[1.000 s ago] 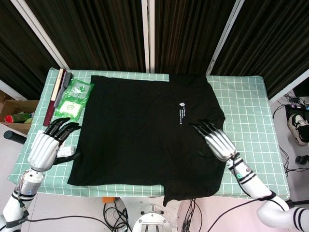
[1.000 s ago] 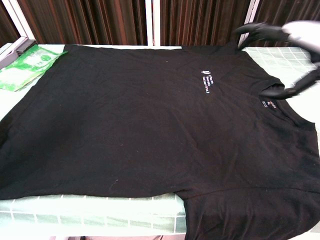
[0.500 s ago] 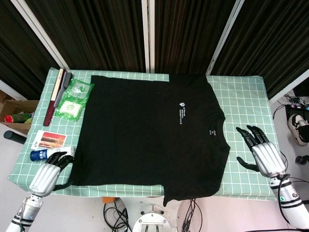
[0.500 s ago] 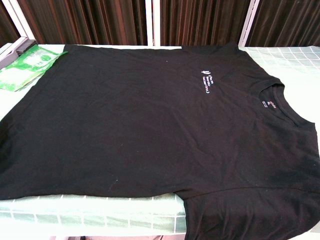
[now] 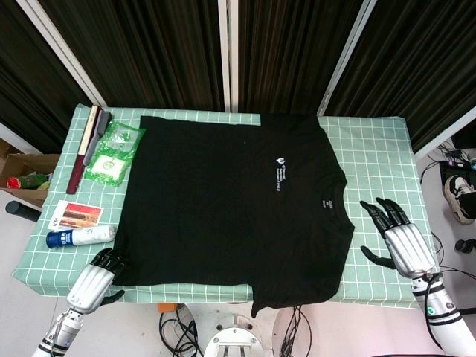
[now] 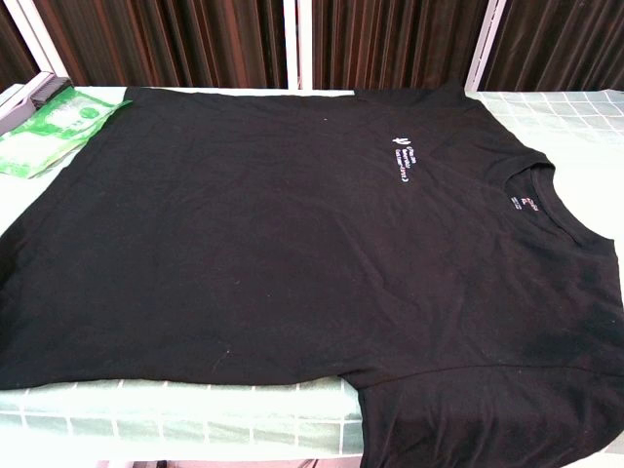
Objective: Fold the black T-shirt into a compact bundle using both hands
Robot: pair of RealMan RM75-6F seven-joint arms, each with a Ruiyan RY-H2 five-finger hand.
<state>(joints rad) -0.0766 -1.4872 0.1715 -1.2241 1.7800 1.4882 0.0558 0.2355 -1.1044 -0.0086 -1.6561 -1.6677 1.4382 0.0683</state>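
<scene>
Change: the right hand has pulled back off the black T-shirt (image 5: 230, 208) to the robot's right, and the left has come down to its near hem corner; no fold is under way.
Shirt: flat and unfolded on the green checked table (image 5: 379, 160), collar toward the robot's right, one sleeve hanging over the near edge.
Right hand (image 5: 398, 239): beside the collar, clear of the cloth, fingers spread, holding nothing.
Left hand (image 5: 97, 281): at the shirt's near hem corner, fingers curled; cannot tell whether they pinch the hem.
Beyond the hem: blue bottle (image 5: 78, 237), card (image 5: 75, 214), green packet (image 5: 113, 152).
Meaning: folding has yet to begin.
</scene>
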